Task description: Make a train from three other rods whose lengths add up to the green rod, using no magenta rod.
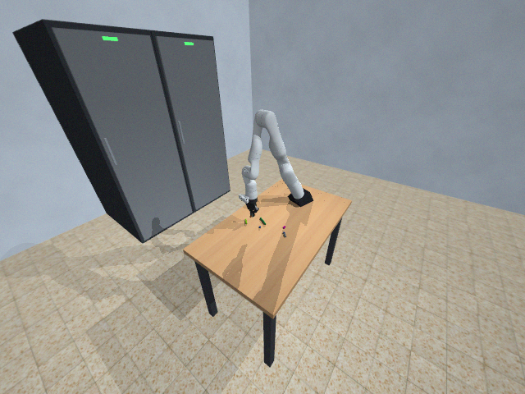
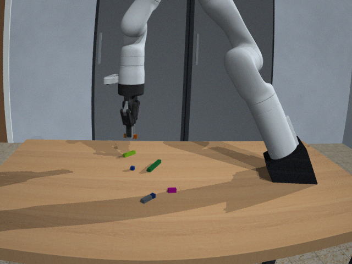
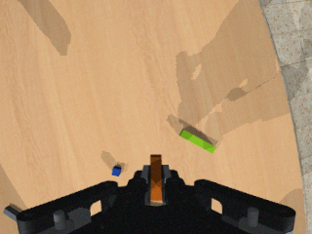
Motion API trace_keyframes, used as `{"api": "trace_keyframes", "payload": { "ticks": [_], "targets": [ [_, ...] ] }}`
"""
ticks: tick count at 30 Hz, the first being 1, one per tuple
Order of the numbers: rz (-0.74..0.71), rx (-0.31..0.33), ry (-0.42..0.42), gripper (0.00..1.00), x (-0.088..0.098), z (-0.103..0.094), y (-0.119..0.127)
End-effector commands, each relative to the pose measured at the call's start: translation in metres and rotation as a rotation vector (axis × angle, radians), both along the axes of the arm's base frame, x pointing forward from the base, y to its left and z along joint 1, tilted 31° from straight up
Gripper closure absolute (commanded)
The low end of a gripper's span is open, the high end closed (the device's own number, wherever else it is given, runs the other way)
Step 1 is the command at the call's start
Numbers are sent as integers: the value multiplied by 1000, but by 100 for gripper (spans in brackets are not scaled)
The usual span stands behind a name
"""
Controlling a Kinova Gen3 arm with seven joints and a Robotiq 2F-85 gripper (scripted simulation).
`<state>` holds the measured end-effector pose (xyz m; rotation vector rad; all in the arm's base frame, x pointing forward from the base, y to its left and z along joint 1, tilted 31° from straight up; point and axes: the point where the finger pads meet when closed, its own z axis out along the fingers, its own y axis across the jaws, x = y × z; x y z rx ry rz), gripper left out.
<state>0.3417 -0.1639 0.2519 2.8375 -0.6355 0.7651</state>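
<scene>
My gripper (image 1: 253, 215) (image 2: 129, 135) (image 3: 156, 175) is shut on the orange rod (image 2: 135, 136) (image 3: 156, 187) and holds it above the table, level, its two ends out past the fingers. The grey rod (image 2: 146, 198) (image 3: 12, 212) lies with one end at a blue rod (image 2: 153, 195), roughly in line; any gap is too small to tell. A second blue rod (image 1: 259, 227) (image 2: 132, 168) (image 3: 116, 171) lies alone. The green rod (image 1: 262, 221) (image 2: 154, 165) lies to its right in the exterior view. The lime rod (image 1: 245, 222) (image 2: 129, 154) (image 3: 197, 140) lies below the gripper.
The magenta rod (image 1: 284, 226) (image 2: 171, 190) lies right of the grey and blue pair in the exterior view. The arm's black base (image 1: 300, 197) (image 2: 290, 169) stands on the table (image 1: 237, 249) (image 2: 185, 232) at the right. The table's edge shows at the right of the wrist view.
</scene>
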Motion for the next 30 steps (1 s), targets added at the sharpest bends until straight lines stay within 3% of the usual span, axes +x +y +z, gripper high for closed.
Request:
{"api": "trace_keyframes", "payload": {
  "ticks": [1, 30],
  "targets": [
    [7, -6, -2, 95, 0, 6, 1],
    [8, -6, -4, 95, -8, 22, 5]
  ]
}}
